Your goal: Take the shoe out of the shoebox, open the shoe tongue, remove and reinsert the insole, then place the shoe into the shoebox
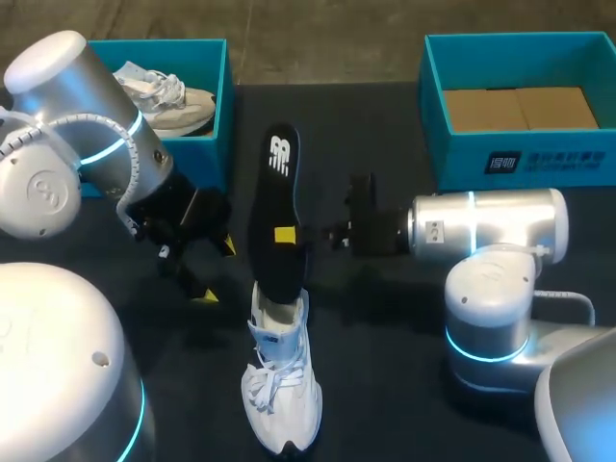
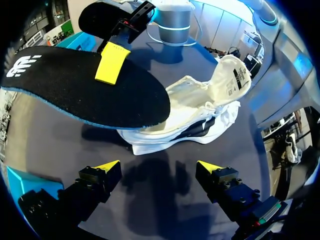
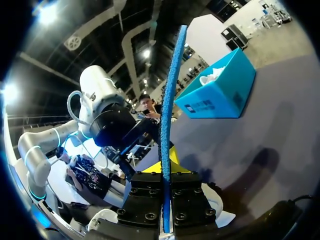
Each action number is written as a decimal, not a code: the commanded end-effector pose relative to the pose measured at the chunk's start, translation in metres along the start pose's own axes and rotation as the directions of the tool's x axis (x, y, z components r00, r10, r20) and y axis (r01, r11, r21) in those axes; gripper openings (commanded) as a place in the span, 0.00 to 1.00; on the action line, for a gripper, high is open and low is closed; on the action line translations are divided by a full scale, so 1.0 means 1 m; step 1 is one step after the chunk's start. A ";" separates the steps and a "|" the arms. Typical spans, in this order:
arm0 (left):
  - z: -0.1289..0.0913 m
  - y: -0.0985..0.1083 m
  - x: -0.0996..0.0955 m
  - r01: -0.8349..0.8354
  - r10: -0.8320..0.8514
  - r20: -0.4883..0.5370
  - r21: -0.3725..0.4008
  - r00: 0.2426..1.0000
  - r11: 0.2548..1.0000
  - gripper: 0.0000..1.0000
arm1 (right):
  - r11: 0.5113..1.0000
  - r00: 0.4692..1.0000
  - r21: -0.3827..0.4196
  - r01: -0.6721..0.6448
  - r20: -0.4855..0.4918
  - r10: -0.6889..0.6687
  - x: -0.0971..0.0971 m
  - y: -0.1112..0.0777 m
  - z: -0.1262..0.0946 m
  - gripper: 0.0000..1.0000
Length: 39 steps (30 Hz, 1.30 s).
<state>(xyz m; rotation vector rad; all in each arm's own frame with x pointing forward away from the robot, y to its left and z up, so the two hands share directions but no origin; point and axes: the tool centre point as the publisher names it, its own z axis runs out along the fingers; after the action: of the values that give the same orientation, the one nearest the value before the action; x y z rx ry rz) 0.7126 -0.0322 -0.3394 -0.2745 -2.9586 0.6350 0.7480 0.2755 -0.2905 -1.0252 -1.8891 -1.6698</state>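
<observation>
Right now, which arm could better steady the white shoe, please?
Left. The left tool sits open beside the white lace-up shoe; the right tool is shut on the black foam insole.

Black table [image 1: 385, 371] holds shoe [image 1: 281, 397], left shoebox [image 1: 222, 101], right shoebox [image 1: 462, 159].

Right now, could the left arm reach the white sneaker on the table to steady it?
Probably yes. The left gripper is open just beside the white lace-up sneaker, with only bare table between. The black foam insole, held by the right gripper, overhangs only the shoe's opening.
</observation>
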 end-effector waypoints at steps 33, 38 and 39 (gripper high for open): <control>0.015 0.002 0.003 0.023 -0.023 -0.027 -0.012 0.999 1.000 1.00 | 0.996 0.999 -0.081 -0.031 0.024 0.033 0.003 -0.018 0.006 0.00; 0.015 0.002 0.003 0.023 -0.023 -0.027 -0.012 0.999 1.000 1.00 | 0.995 0.999 -0.090 -0.036 0.033 0.039 0.001 -0.021 0.008 0.00; 0.015 0.002 0.003 0.023 -0.023 -0.027 -0.012 0.999 1.000 1.00 | 0.995 0.999 -0.090 -0.038 0.036 0.041 0.001 -0.021 0.009 0.00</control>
<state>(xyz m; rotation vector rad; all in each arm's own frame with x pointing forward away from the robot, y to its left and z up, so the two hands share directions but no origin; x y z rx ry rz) 0.7081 -0.0357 -0.3533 -0.2492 -2.9341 0.6102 0.7357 0.2791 -0.3036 -1.1173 -1.8208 -1.7330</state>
